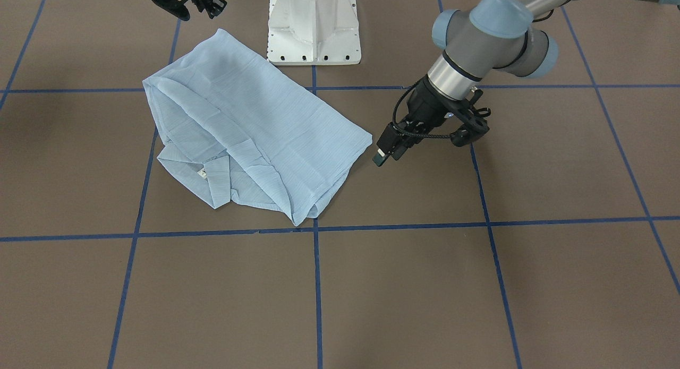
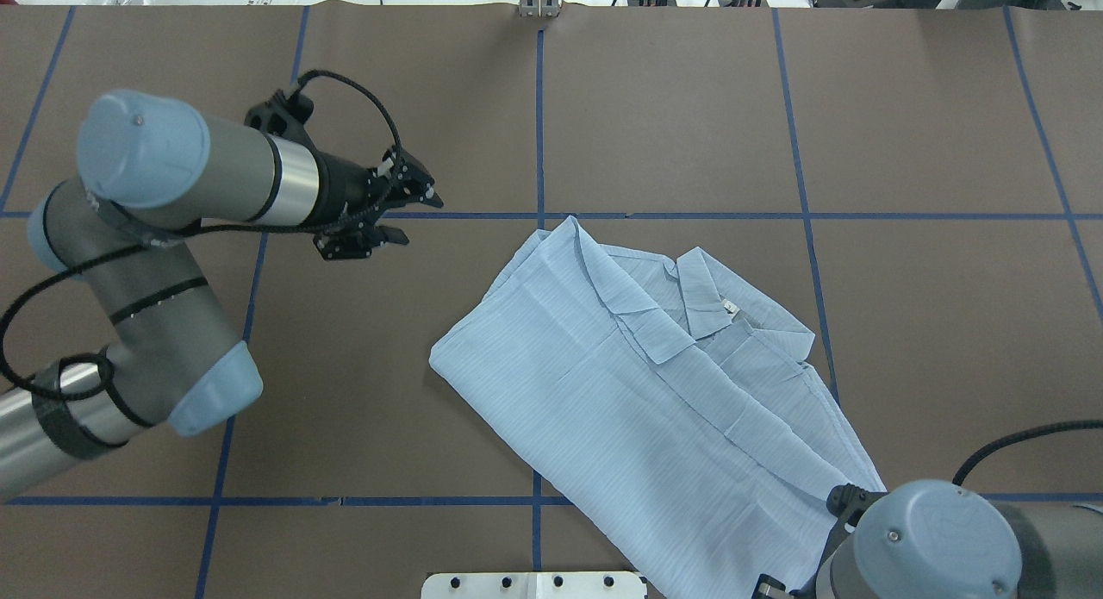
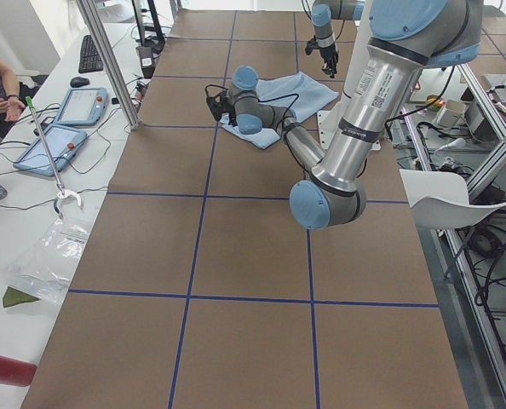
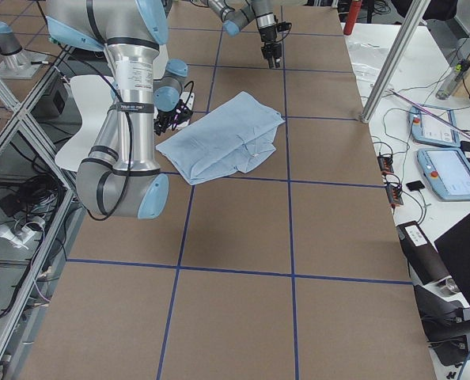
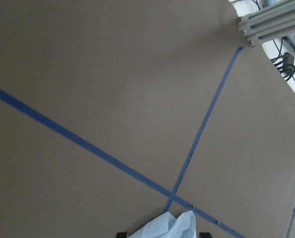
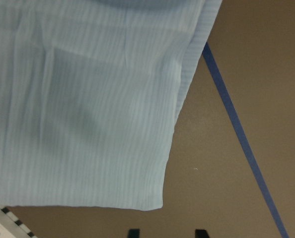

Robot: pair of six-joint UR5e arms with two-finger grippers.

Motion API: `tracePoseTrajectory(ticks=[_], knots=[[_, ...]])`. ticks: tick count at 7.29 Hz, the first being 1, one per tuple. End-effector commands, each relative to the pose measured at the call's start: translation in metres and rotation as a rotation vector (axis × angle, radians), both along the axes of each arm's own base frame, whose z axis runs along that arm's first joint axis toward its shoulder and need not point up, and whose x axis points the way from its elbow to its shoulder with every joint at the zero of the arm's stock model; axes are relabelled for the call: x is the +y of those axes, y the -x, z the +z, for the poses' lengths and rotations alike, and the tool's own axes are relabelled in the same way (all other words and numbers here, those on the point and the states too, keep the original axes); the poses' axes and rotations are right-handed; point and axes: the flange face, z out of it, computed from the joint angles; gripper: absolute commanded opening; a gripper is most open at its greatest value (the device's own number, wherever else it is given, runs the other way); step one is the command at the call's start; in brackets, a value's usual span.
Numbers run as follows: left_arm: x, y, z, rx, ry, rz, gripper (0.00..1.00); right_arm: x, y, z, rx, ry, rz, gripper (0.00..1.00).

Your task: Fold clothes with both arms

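The light-blue striped shirt (image 1: 255, 130) lies folded on the brown table, collar and white neck label up; it also shows in the overhead view (image 2: 655, 392). My left gripper (image 1: 387, 155) is open and empty. It hovers just off the shirt's corner, which shows low in the left wrist view (image 5: 172, 225). In the overhead view the left gripper (image 2: 420, 220) is left of the shirt. My right gripper (image 1: 199, 10) is open and empty, above the shirt's edge near the base. The right wrist view shows the cloth (image 6: 88, 124) spread below it.
The white pedestal base (image 1: 314, 26) stands next to the shirt's near-robot edge. Blue tape lines (image 1: 317, 284) cross the brown table. An aluminium post (image 5: 266, 22) stands at the far table edge. Tablets and cables (image 4: 449, 158) lie on the side bench.
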Motion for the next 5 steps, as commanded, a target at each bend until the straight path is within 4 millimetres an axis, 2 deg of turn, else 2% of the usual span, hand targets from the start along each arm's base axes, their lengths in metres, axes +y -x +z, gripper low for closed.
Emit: tracePoseTrajectory(ticks=[1, 2, 3, 4, 5], knots=[[0.079, -0.037, -0.003, -0.056, 0.105, 0.056, 0.73, -0.082, -0.033, -0.023, -0.057, -0.013, 0.207, 1.00], [0.098, -0.060, 0.003, -0.120, 0.139, 0.044, 0.77, -0.137, -0.037, -0.030, -0.074, -0.044, 0.310, 1.00], [0.108, -0.073, 0.010, -0.136, 0.151, 0.042, 0.77, -0.201, -0.034, -0.036, -0.097, -0.153, 0.325, 1.00], [0.125, -0.089, 0.014, -0.145, 0.168, 0.070, 0.79, -0.244, -0.047, -0.022, -0.070, -0.212, 0.333, 1.00], [0.135, -0.110, 0.028, -0.179, 0.180, 0.074, 0.79, -0.273, -0.062, -0.014, -0.054, -0.274, 0.317, 1.00]])
